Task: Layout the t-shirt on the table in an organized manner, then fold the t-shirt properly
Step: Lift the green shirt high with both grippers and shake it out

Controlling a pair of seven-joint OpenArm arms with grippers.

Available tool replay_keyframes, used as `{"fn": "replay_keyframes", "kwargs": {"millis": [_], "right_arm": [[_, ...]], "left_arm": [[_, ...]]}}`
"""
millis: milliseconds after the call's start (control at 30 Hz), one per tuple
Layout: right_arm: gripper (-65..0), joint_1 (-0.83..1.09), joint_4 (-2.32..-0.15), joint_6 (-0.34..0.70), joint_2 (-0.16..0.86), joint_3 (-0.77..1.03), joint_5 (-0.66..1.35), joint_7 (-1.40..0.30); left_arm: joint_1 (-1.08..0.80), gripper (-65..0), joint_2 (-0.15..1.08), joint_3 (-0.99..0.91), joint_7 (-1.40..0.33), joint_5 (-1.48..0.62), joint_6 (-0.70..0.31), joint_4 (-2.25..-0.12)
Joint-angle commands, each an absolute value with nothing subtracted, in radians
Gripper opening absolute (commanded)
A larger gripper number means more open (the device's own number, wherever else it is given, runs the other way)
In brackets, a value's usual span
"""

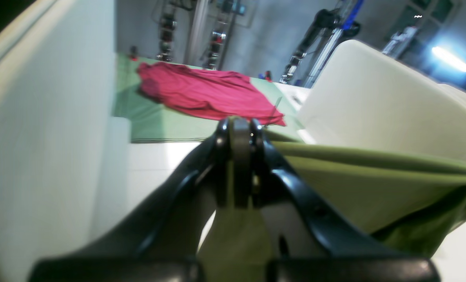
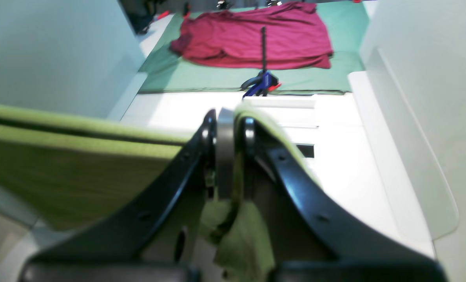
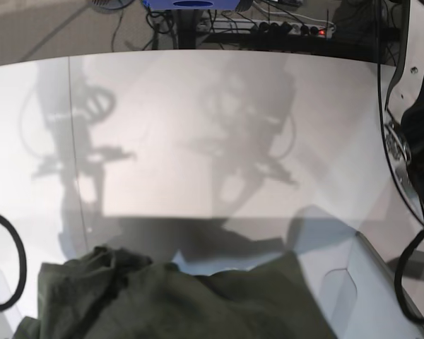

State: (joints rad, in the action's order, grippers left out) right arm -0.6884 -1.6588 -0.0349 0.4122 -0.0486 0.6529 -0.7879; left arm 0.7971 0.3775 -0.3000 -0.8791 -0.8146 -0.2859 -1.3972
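The olive-green t-shirt (image 3: 169, 304) hangs bunched and wrinkled close to the base camera, filling the bottom of that view above the white table (image 3: 212, 127). In the left wrist view my left gripper (image 1: 238, 126) is shut on an edge of the t-shirt (image 1: 374, 180), which stretches taut to the right. In the right wrist view my right gripper (image 2: 227, 119) is shut on another edge of the t-shirt (image 2: 80, 168); cloth runs off to the left and a fold dangles between the fingers. Neither gripper shows in the base view.
A red shirt (image 2: 256, 35) lies on a green mat (image 2: 201, 78) at a station beyond, with a blue clamp (image 2: 261, 82) at its edge. White arm covers (image 1: 374, 102) crowd both wrist views. Black cables (image 3: 7, 261) loop at the table's sides.
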Motion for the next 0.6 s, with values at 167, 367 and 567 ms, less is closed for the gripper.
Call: {"fn": "replay_keyframes", "kwargs": {"millis": [167,367,567], "right_arm": [[-65.0,-0.61,-1.791,-0.127,0.423,-0.036,0.638,-0.829],[-65.0,-0.576,-1.741,-0.128,0.395,-0.035,0.633,-0.825],[-65.0,-0.696,-1.419,-0.096,0.395,-0.045,0.631,-0.716]], "left_arm": [[0.745,-65.0,0.394,-0.308,-0.837,-0.816,-0.274,-1.515],[0.722,-65.0,0.394,-0.308,-0.837,-0.809,-0.274,-1.478],[0.806,-65.0,0.398,-0.2,-0.819,-0.774,-0.277,-1.287]]}}
